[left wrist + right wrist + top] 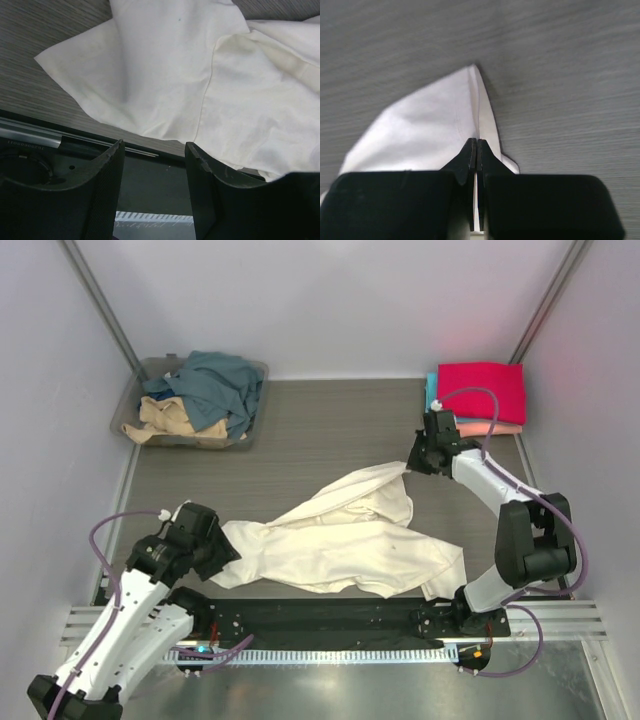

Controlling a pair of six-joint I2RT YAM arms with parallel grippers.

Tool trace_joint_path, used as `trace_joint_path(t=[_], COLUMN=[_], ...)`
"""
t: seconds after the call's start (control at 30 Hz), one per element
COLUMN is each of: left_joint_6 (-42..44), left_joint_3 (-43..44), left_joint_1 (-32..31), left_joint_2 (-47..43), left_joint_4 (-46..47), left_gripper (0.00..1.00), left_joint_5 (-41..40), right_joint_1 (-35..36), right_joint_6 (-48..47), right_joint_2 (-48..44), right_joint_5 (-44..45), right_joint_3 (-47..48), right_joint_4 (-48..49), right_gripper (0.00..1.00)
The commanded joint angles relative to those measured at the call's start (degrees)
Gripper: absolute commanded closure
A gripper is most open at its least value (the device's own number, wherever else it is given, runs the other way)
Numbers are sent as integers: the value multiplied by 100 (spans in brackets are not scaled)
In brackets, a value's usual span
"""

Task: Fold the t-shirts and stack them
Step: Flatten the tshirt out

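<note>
A large cream t-shirt (345,535) lies crumpled across the middle of the table. My right gripper (412,462) is shut on its far right corner; in the right wrist view the fingers (477,150) pinch the cream cloth (425,130). My left gripper (222,545) is open and empty at the shirt's left edge; the left wrist view shows the cloth (200,70) just beyond the open fingers (112,170). A folded stack with a magenta-red shirt (482,388) on top of teal and salmon-pink ones sits at the far right. Slate-blue (220,385) and tan (170,418) shirts fill the bin.
A clear plastic bin (140,390) stands at the far left corner. Grey walls enclose the table on three sides. A black rail (330,620) with the arm bases runs along the near edge.
</note>
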Motion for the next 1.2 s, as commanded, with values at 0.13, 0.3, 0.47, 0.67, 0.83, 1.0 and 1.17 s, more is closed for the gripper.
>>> trace_joint_path(t=[0.13, 0.3, 0.47, 0.67, 0.83, 1.0, 1.17], left_joint_6=[-24, -164, -85, 405, 1126, 1356, 1286], left_joint_3=[82, 4, -400, -674, -217, 213, 302], left_joint_1=[-108, -467, -556, -337, 576, 920, 920], left_joint_2=[590, 881, 1067, 1293, 2848, 4202, 4897], left_joint_4=[547, 951, 1987, 3446, 4324, 4889, 5223], left_gripper=[47, 46, 41, 22, 30, 41, 45], left_joint_5=[96, -133, -614, -1575, -1145, -907, -801], right_joint_1=[-769, -1368, -1491, -1491, -1491, -1491, -1491], right_joint_6=[-95, -113, -139, -157, -157, -148, -148], right_joint_2=[-575, -742, -743, -663, -646, -593, -558], right_joint_5=[205, -7, -112, -402, -569, -648, -701], right_joint_3=[1184, 1265, 1150, 1132, 1132, 1115, 1080], right_joint_4=[-530, -627, -627, -627, -601, -566, -513], right_gripper=[99, 99, 99, 99, 99, 99, 99])
